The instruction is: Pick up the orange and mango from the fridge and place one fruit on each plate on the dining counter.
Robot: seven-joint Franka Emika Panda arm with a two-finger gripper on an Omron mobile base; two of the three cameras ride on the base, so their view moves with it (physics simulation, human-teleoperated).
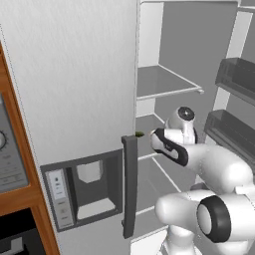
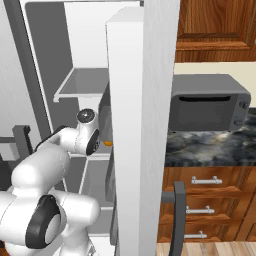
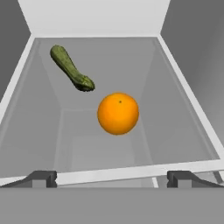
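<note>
- The fridge (image 1: 74,89) stands open. In the left base view its closed grey door fills the upper left of the frame, and the white shelves show at the upper right.
- A dark handle (image 1: 129,187) runs down the closed door, with a water panel (image 1: 84,187) just left of it, in the lower middle of the frame.
- The white arm (image 1: 209,169) comes up from the lower right of that frame and reaches into the fridge at a middle shelf.
- In the hand view the jaws (image 3: 112,178) are wide open and hold nothing. The two dark tips (image 3: 41,178) sit far apart at the bottom of the frame, just in front of the shelf's front edge.
- The orange (image 3: 118,113) lies on the grey shelf (image 3: 175,131), in the middle of the hand view. It is past the tips and not touching them.
- A dark green long vegetable (image 3: 71,68) lies on the same shelf, in the upper left of the hand view. It is near the orange but apart from it.
- In the right base view a bit of the orange (image 2: 108,143) peeks out at the middle of the frame, just right of the arm's wrist.
- A grey microwave (image 2: 207,107) sits on a dark marbled countertop (image 2: 210,147) at the right of that frame, with brown drawers (image 2: 205,200) under it.
</note>
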